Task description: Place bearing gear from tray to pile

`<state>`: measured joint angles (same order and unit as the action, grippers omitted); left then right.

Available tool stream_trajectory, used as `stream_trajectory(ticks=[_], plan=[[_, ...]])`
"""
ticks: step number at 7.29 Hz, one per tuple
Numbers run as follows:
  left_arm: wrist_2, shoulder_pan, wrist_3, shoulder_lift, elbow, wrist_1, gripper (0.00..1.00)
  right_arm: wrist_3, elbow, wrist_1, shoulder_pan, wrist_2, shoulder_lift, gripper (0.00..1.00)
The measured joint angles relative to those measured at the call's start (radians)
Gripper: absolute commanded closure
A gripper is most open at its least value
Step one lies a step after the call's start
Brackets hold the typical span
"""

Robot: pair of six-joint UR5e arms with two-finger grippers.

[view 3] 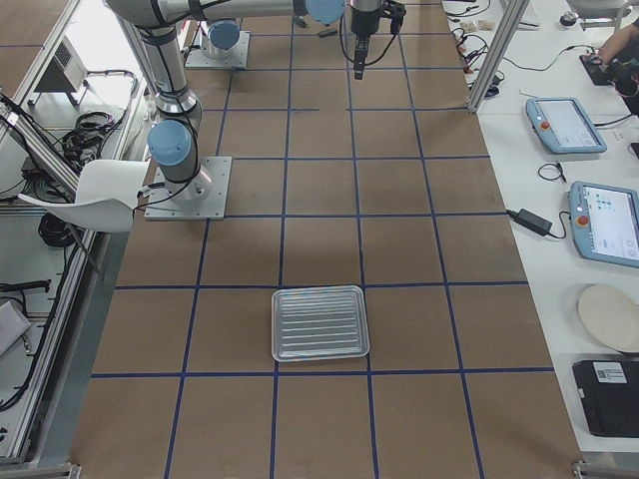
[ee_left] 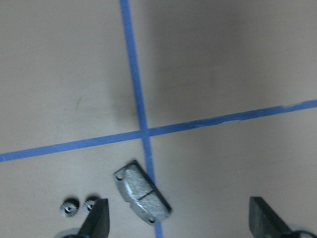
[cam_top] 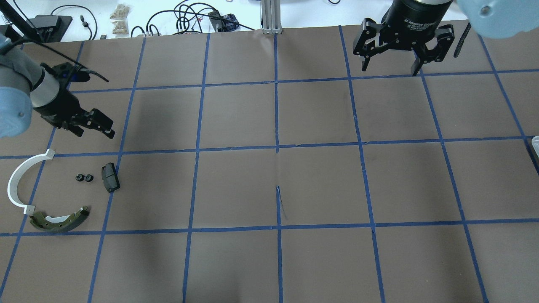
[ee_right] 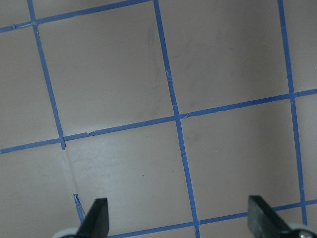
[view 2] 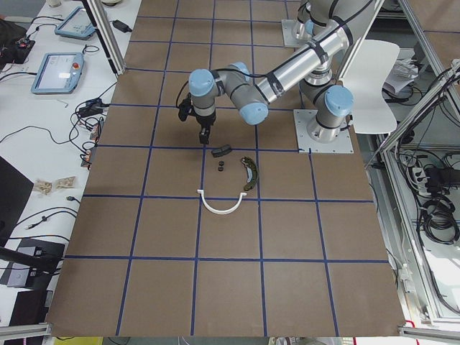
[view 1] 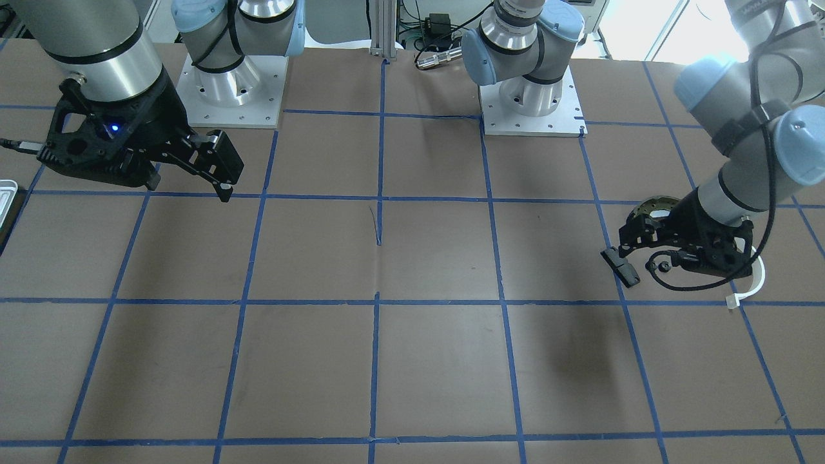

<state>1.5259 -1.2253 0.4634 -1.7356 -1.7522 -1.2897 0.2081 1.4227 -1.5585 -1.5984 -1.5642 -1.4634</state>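
Observation:
The tray [view 3: 319,324] is a pale ribbed tray with nothing in it; only its edge shows in the overhead view [cam_top: 534,143]. The pile lies at the table's left: a white arc [cam_top: 19,181], an olive brake shoe [cam_top: 59,221], a black block [cam_top: 110,176] and two small black gears [cam_top: 83,178]. The left wrist view shows the gears [ee_left: 79,204] and the block [ee_left: 142,193]. My left gripper [cam_top: 94,129] is open and empty, above the table just beyond the block. My right gripper [cam_top: 389,69] is open and empty, high over the far right.
The brown table top [cam_top: 278,185] carries a grid of blue tape lines. The two arm bases [view 1: 232,90] stand on white plates at the robot's edge. Cables and small items lie beyond the far edge [cam_top: 189,17].

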Motion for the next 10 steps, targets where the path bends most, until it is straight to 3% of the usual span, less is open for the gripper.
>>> stream_trajectory(ticks=[2,4,7,10], plan=[[0.003,-0.185,-0.216,0.07,0.105,-0.157,0.0,-0.002,0.0,0.0,0.0,-0.001,0.0,0.0],[0.02,-0.328,-0.354,0.144,0.127,-0.216,0.0,-0.003,0.001,-0.003,0.0,0.002,0.001,0.0],[0.059,-0.368,-0.397,0.198,0.142,-0.222,0.0,-0.005,0.001,-0.006,0.0,0.002,0.002,0.0],[0.07,-0.346,-0.443,0.151,0.233,-0.297,0.0,-0.005,0.001,-0.004,0.0,0.002,0.004,0.0]])
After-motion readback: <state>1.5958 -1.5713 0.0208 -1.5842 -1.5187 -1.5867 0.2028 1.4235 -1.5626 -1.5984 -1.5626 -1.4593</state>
